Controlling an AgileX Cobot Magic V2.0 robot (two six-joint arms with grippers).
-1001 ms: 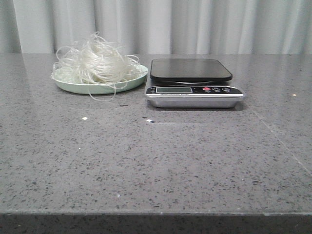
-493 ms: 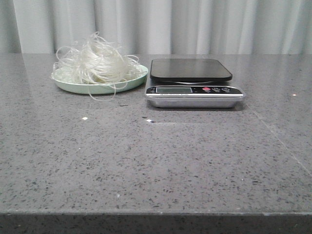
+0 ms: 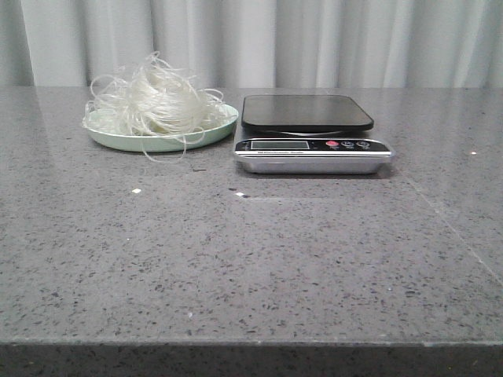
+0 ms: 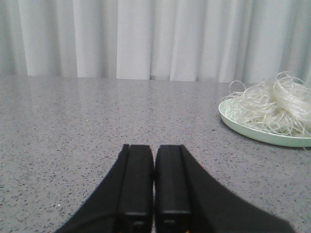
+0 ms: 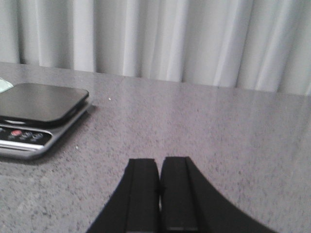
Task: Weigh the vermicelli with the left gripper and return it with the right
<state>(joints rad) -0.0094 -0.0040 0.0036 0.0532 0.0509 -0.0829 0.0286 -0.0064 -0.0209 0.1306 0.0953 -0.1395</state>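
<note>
The vermicelli (image 3: 156, 100) is a loose, nest-like bundle of thin, translucent whitish strands. It rests heaped on a pale green plate (image 3: 161, 143), and several strands loop over the plate rim. In the left wrist view the bundle lies well ahead of the left gripper's fingers (image 4: 138, 177) and off to one side, apart from them. It does not appear beyond the right gripper's fingers (image 5: 143, 189).

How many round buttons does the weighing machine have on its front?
3, as far as the front view shows: one red button and two dark ones, and, in a row right of the display on the scale. Smaller ones could go unseen.
</note>
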